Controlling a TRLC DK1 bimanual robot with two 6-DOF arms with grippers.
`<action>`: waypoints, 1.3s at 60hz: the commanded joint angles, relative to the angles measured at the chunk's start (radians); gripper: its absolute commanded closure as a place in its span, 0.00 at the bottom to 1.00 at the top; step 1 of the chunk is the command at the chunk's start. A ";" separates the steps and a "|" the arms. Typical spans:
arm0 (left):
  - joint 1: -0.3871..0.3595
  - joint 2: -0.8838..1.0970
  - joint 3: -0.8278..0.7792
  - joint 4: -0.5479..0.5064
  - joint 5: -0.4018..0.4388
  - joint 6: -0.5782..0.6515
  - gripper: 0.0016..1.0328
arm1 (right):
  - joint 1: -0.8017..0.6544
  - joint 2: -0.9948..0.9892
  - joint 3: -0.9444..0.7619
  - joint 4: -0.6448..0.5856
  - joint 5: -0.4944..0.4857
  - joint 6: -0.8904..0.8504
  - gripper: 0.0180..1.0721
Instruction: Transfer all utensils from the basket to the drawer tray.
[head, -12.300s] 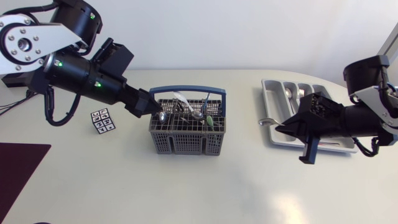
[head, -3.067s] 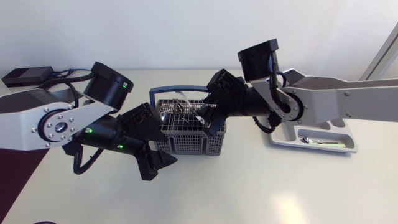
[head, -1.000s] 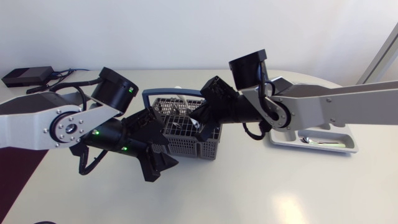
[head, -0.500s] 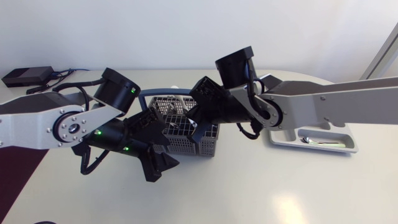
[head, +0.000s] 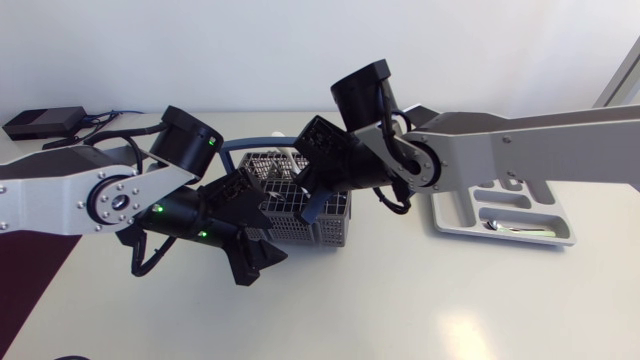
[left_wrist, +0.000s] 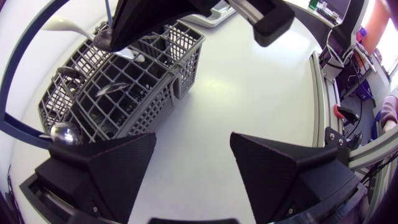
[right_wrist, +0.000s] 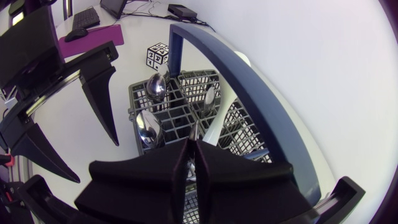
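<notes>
Over the last second the right arm has been sliding leftward above the basket (head: 322, 230), well away from the drawer tray (head: 520, 205) where it was hovering twelve seconds back. The right end effector (right_wrist: 191, 146) is pinching narrow, its fingers pressing from both sides on a thin utensil (right_wrist: 194, 132) that is poking out ahead of them, over the basket's compartments. A bowl-up spoon (right_wrist: 149, 129) is standing in the basket just beside it, and the blue carry handle (right_wrist: 249, 99) is arching past. The left end effector (head: 255, 264) is hanging wide and empty over the worktop (head: 420, 300), just near of the basket's left corner. The basket is sitting at the worktop's middle. The drawer tray is lying well to the right, carrying several utensils, including a spoon (head: 492, 224) in its near slot.
</notes>
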 joint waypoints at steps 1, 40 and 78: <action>0.004 0.017 0.015 0.002 0.012 0.014 0.19 | -0.004 0.032 -0.015 -0.001 -0.002 -0.025 0.95; 0.081 0.055 0.037 0.071 0.038 -0.026 0.19 | -0.015 0.016 -0.155 0.197 0.037 -0.010 0.49; 0.115 0.027 -0.023 0.077 0.078 0.009 0.19 | -0.016 -0.085 -0.314 0.323 0.095 -0.078 0.19</action>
